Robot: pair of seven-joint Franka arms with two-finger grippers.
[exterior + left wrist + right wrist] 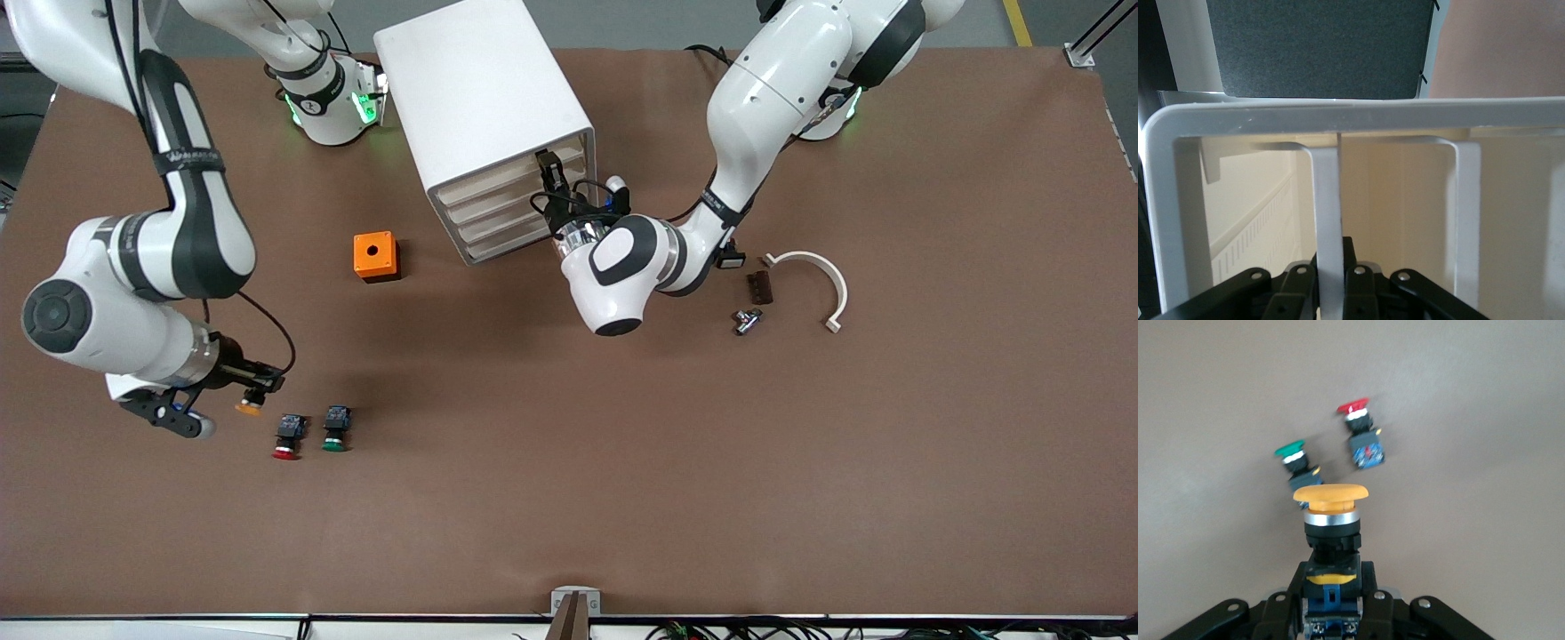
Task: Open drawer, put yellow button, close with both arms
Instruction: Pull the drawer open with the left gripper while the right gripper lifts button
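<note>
Right gripper (1331, 607) has its fingers clamped on the yellow button (1331, 513), cap poking out past the fingertips well above the table (622, 498), while the left gripper (1331, 293) is pinched tight on a drawer front edge of the cabinet (484, 98).

Brown table (569, 498): white drawer unit (484, 116), orange box (375, 256), red button (288, 437), green button (336, 428).

So the small yellow-orange capped push-button with the black and blue body (1331, 540) is pinched by its body in the right arm's black two-finger gripper (1331, 603), cap pointing away from the wrist, well above the brown table and the red and green ones. Left arm's black gripper (1329, 293) is clamped on the white drawer unit's thin horizontal drawer front edge.
</note>
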